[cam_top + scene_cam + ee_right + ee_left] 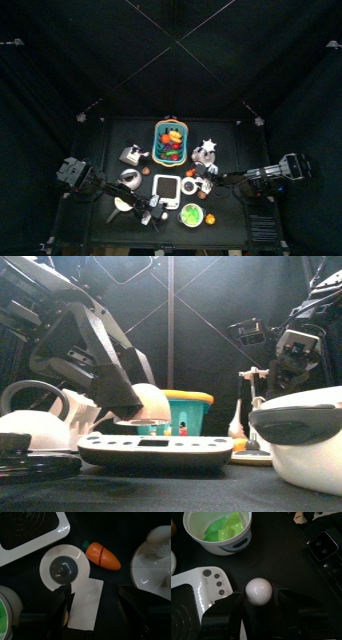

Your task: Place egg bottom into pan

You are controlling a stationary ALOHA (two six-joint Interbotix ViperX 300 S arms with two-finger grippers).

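Left claw (259,601) grips the white egg half (259,591) between its closed jaws.

- Egg half (259,591): smooth white shell, faint sheen.
- Bowl (219,542): glossy white plastic.
- Toy stove: smooth white plastic, dark matt face.
- Carrot (104,555): glossy orange plastic.
- Basket (186,412): teal plastic.
- Table (278,559): matt black.

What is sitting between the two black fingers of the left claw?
In the left wrist view, a white egg piece sits between the jaws of the left gripper, which close on its sides.
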